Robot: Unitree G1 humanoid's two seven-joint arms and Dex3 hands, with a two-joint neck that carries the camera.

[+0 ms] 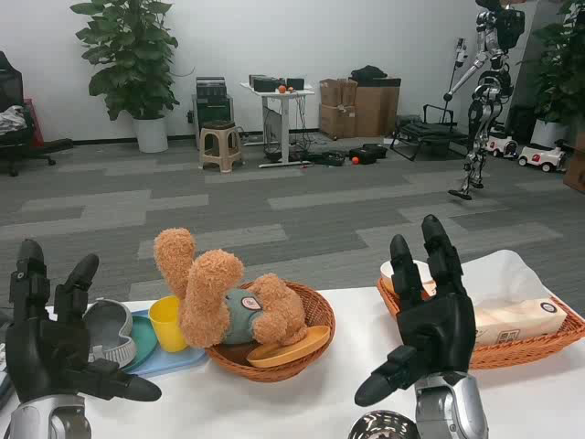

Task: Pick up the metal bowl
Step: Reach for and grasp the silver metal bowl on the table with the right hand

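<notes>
Metal bowl (384, 426) below right hand (430, 343)

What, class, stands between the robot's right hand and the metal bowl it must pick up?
Nothing visible does. The metal bowl sits at the table's near edge, partly cut off by the frame, just below and left of the raised, open right hand. The baskets lie farther back.
</notes>
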